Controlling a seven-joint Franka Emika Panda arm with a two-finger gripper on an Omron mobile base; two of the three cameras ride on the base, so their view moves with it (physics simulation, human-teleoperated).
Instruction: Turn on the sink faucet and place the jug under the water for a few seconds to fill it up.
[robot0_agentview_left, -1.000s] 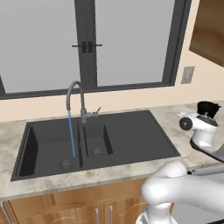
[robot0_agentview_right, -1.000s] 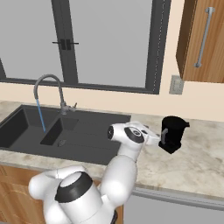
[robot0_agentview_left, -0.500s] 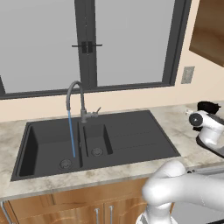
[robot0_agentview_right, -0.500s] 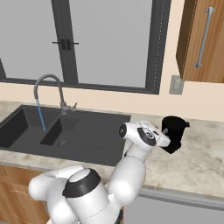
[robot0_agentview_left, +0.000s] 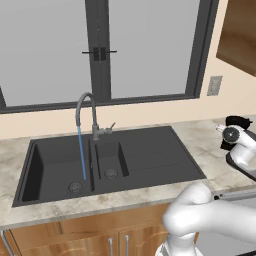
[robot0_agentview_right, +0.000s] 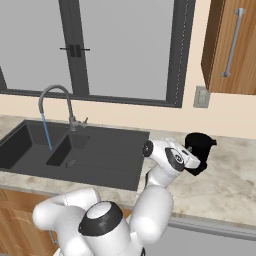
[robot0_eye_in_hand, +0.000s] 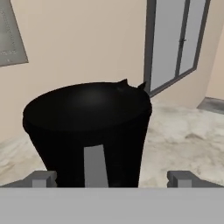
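Note:
The black jug stands upright on the counter right of the sink, close in front of the hand, its grey-marked handle facing the camera. My gripper is open, with one fingertip low on each side of the jug; whether they touch it I cannot tell. The jug shows just behind the white hand in the right base view, and the jug at the far right in the left base view. The grey gooseneck faucet pours a thin blue water stream into the large basin of the dark sink.
A wall outlet sits above the jug. A wooden cabinet with a long handle hangs at the upper right. Marble counter stretches right of the sink. A dark-framed window stands behind the faucet.
The arm has swung further right and the hand has closed in on the jug. The water keeps running; the jug has not moved.

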